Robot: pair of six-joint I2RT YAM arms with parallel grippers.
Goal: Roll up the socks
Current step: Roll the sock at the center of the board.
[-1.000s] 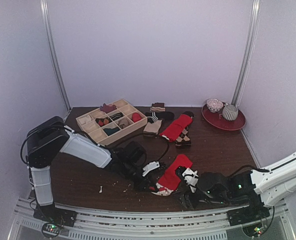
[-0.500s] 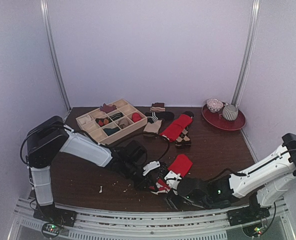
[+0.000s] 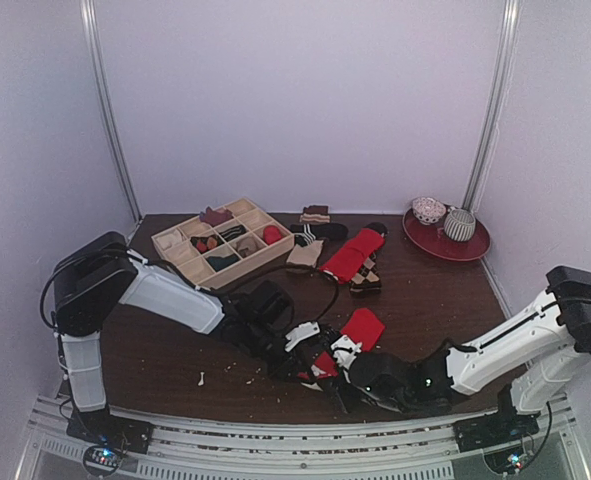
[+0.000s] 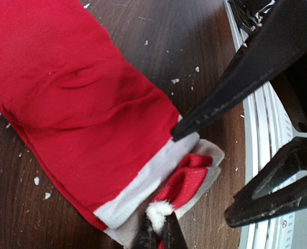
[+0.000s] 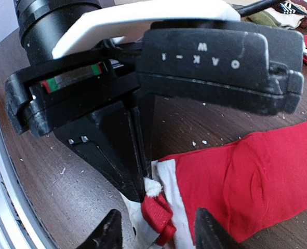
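The red sock (image 3: 363, 327) with the white-striped end lies flat near the table's front edge. My left gripper (image 4: 157, 229) is shut on a white tuft at that folded end (image 4: 192, 179). My right gripper (image 5: 158, 234) stands open astride the same end, facing the left gripper (image 5: 144, 189), one finger (image 4: 236, 78) over the white band and the other (image 4: 278, 194) beside the sock. In the top view both grippers meet at the sock's near end (image 3: 325, 372). A cream and tan sock (image 3: 304, 256) lies at the back by the tray.
A wooden compartment tray (image 3: 175, 243) holding rolled socks sits back left. A plain red sock (image 3: 353, 255) and a black-and-white striped sock (image 3: 320, 234) lie behind. A red plate (image 3: 470, 248) with two bowls stands back right. The metal rail (image 4: 259, 129) runs just beside the sock's end.
My right arm has swung left along the front edge to the sock's striped end, and its jaws have narrowed a little. The left gripper has kept its hold and not moved.
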